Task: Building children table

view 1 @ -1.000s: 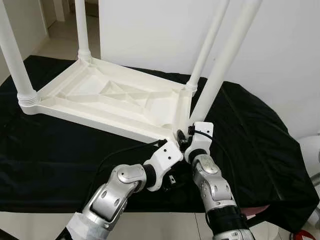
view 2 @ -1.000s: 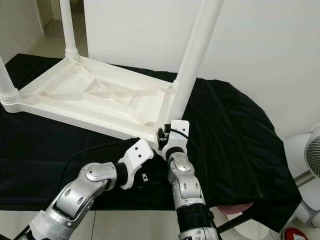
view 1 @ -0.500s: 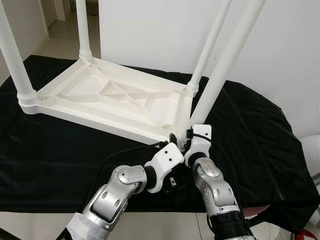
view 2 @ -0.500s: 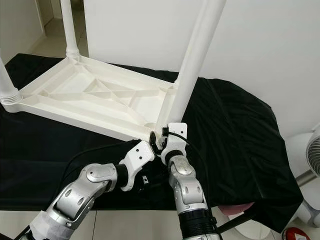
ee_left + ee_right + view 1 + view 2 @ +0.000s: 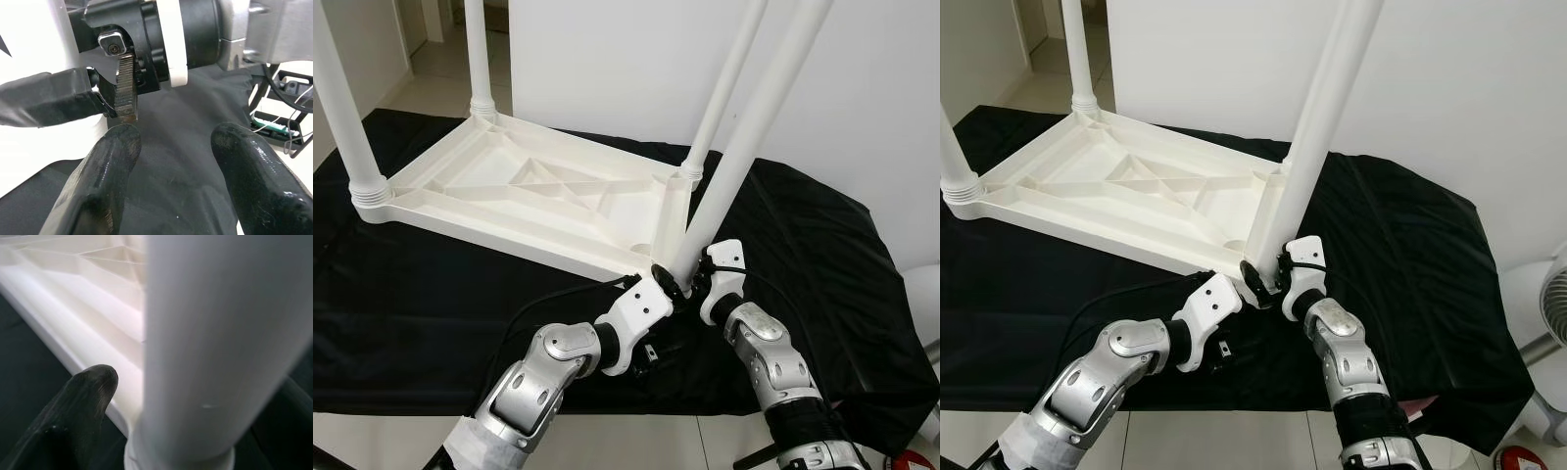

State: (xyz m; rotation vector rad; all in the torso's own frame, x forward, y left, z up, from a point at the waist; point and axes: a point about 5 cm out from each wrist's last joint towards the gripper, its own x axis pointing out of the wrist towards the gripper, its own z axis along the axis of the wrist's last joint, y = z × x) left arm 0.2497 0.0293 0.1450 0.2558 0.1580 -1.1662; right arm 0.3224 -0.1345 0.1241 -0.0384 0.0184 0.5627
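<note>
Both tools meet at the near corner of the upturned children's table [image 5: 538, 196] on the black-draped counter [image 5: 401, 294]. The right tool [image 5: 1268, 277], clamped on the 4th leg [image 5: 744, 147], has swung rightward, with the leg still tilted at its socket. The left tool [image 5: 171, 181] hangs open beside it; 3 legs already stand beyond.

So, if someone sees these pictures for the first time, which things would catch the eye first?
First, the white plastic children's table, lying upside down on a black cloth with its legs pointing up. Next, the near right table leg, which leans at a tilt over its corner socket. At its base the right gripper has its black fingers around the leg, and the left gripper hovers open just beside it.
</note>
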